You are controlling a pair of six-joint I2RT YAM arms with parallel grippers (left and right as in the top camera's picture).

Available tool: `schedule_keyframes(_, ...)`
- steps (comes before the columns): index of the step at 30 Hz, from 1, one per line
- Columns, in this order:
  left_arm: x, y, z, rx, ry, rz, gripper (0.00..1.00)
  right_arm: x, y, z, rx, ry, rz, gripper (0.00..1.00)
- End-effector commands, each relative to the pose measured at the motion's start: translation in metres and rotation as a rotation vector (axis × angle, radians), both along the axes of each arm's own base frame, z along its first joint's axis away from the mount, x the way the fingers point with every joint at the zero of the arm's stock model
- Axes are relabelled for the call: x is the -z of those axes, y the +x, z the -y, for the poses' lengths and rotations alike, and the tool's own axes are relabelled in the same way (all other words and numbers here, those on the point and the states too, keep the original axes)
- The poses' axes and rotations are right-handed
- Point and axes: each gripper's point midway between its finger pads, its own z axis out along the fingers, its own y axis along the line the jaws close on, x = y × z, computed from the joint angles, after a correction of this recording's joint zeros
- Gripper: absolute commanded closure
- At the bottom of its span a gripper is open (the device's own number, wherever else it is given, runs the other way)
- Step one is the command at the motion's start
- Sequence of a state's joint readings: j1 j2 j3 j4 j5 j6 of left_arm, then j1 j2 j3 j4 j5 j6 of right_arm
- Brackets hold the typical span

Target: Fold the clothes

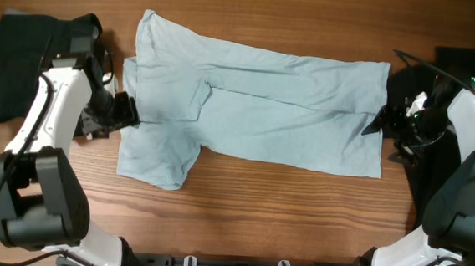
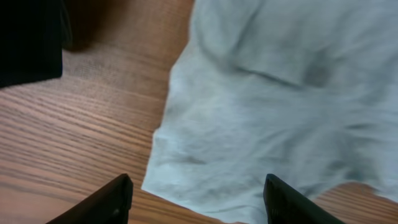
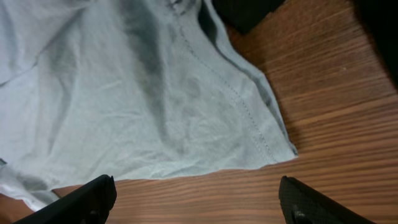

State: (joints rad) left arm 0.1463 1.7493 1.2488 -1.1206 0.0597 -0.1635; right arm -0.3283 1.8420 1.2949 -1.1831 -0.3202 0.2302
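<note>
A pale aqua-blue T-shirt (image 1: 256, 101) lies spread on the wooden table, folded lengthwise, collar end left, hem right. My left gripper (image 1: 128, 110) is open at the shirt's left edge; in the left wrist view its fingers (image 2: 196, 202) straddle the cloth's edge (image 2: 261, 124). My right gripper (image 1: 374, 123) is open at the hem's right edge; in the right wrist view its fingers (image 3: 196, 199) are over bare wood just short of the hem corner (image 3: 186, 93). Black clothes lie at far left (image 1: 12, 63) and far right (image 1: 468, 65).
The wooden table (image 1: 282, 212) runs bare along the front. A black garment corner shows at the top left of the left wrist view (image 2: 28, 37) and at the top of the right wrist view (image 3: 245, 12).
</note>
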Motion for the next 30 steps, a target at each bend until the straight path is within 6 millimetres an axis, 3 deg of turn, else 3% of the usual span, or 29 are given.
schedule_keyframes(1, 0.029, -0.033, -0.011, -0.036, 0.016, -0.094, 0.39, 0.006, -0.003, -0.002, 0.006, -0.006, -0.016, 0.11)
schedule_keyframes(3, 0.046, -0.053, -0.01, -0.047, 0.008, -0.143, 0.4, 0.006, -0.003, -0.002, 0.006, -0.006, -0.016, 0.11)
schedule_keyframes(5, 0.055, -0.058, -0.01, -0.053, 0.007, -0.14, 0.45, 0.006, -0.002, -0.002, 0.006, -0.007, -0.014, 0.11)
schedule_keyframes(10, 0.067, -0.065, -0.009, -0.053, 0.007, -0.141, 0.75, 0.006, -0.001, -0.001, 0.006, -0.009, -0.011, 0.12)
schedule_keyframes(11, 0.069, -0.063, -0.009, -0.053, 0.008, -0.131, 0.84, 0.006, -0.001, -0.001, 0.005, -0.009, -0.01, 0.13)
schedule_keyframes(13, 0.074, -0.064, -0.008, -0.053, 0.006, -0.12, 0.92, 0.006, -0.001, -0.001, 0.006, -0.009, -0.009, 0.14)
schedule_keyframes(15, 0.078, -0.071, -0.007, -0.052, 0.005, -0.134, 0.92, 0.006, -0.001, -0.001, 0.006, -0.009, -0.009, 0.14)
schedule_keyframes(17, 0.082, -0.079, -0.009, -0.014, 0.015, -0.154, 0.2, 0.006, -0.001, -0.001, 0.006, -0.009, -0.009, 0.15)
schedule_keyframes(18, 0.082, -0.078, -0.009, -0.014, 0.016, -0.15, 0.08, 0.006, -0.001, -0.001, 0.006, -0.009, -0.009, 0.15)
schedule_keyframes(19, 0.083, -0.077, -0.009, -0.014, 0.017, -0.144, 0.12, 0.006, -0.001, -0.001, 0.006, -0.009, -0.009, 0.14)
schedule_keyframes(20, 0.083, -0.075, -0.009, -0.016, 0.016, -0.137, 0.28, 0.006, -0.001, -0.001, 0.006, -0.009, -0.009, 0.15)
schedule_keyframes(21, 0.083, -0.074, -0.009, -0.016, 0.016, -0.132, 0.54, 0.006, -0.001, -0.001, 0.005, -0.009, -0.009, 0.15)
schedule_keyframes(22, 0.083, -0.074, -0.009, -0.015, 0.016, -0.132, 0.71, 0.006, -0.001, -0.001, 0.005, -0.009, -0.009, 0.15)
schedule_keyframes(23, 0.083, -0.074, -0.009, -0.015, 0.016, -0.133, 0.96, 0.006, -0.001, -0.001, 0.005, -0.009, -0.009, 0.15)
schedule_keyframes(26, 0.078, -0.08, -0.009, -0.057, 0.017, -0.171, 0.96, 0.006, -0.002, -0.001, 0.004, -0.013, -0.012, 0.14)
schedule_keyframes(30, 0.038, -0.074, -0.02, -0.109, 0.001, -0.222, 0.96, 0.009, -0.013, 0.01, 0.04, -0.085, -0.082, 0.11)
